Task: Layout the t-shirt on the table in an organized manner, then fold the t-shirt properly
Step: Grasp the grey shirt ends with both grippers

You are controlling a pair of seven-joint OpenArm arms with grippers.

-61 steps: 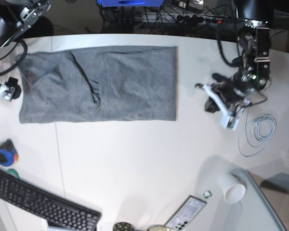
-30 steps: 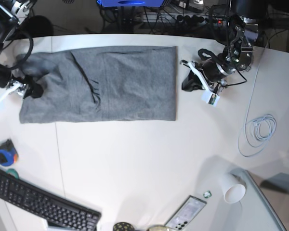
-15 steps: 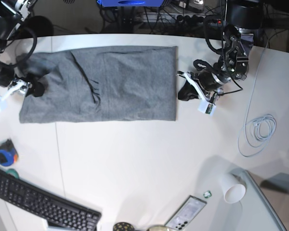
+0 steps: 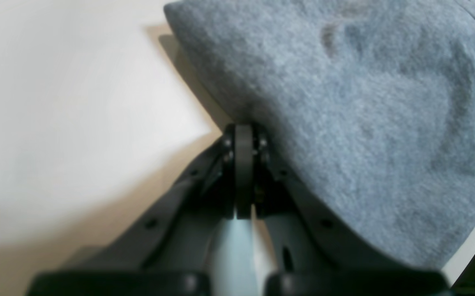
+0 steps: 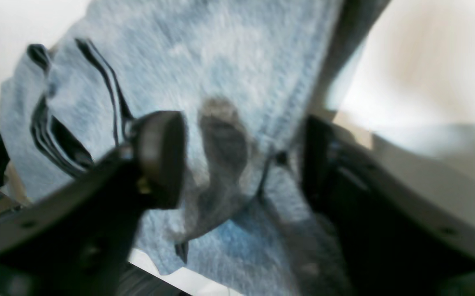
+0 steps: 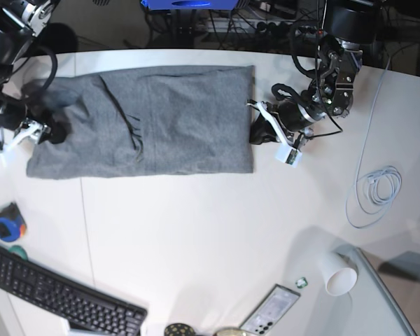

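The t-shirt [image 6: 143, 120] is lying in the upper left of the bench [image 6: 210, 231], long axis left-right. Its right edge is being pressed by the closed left claw [image 4: 243, 135]; its left end is being straddled by the parted right claw [image 5: 241, 156].

The left gripper [image 6: 255, 131], which two seconds ago hangs well out over the bare table [image 6: 196, 231] near the coiled cable, now sits at the t-shirt [image 6: 147, 122]'s hem edge, its shut jaws against the cloth in the left wrist view. The right gripper [image 6: 49, 131] has come in from beside the shirt onto its sleeve end, fingers spread over the fabric. The shirt's lower right corner has pulled slightly inward, and its hem edge now bends.
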